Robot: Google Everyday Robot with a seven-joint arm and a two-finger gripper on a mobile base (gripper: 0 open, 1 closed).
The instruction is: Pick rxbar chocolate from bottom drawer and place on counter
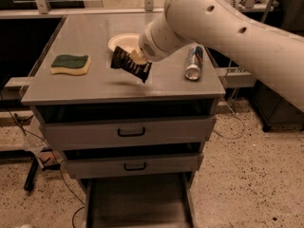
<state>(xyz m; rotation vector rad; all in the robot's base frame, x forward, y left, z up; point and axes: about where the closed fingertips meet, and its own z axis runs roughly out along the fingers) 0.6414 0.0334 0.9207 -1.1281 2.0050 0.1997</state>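
My gripper (136,59) is shut on the rxbar chocolate (129,64), a black wrapper with pale lines. It holds the bar tilted in the air a little above the counter (95,87), near its middle front. The bar casts a faint shadow on the counter below. The bottom drawer (137,201) is pulled open at the foot of the cabinet and its grey floor shows bare. The white arm hides most of the gripper.
A green and yellow sponge (70,63) lies on the counter's left. A white bowl (122,42) sits behind the bar. A silver-blue can (193,62) lies on its side at the right. Two upper drawers with black handles (131,132) stand slightly open.
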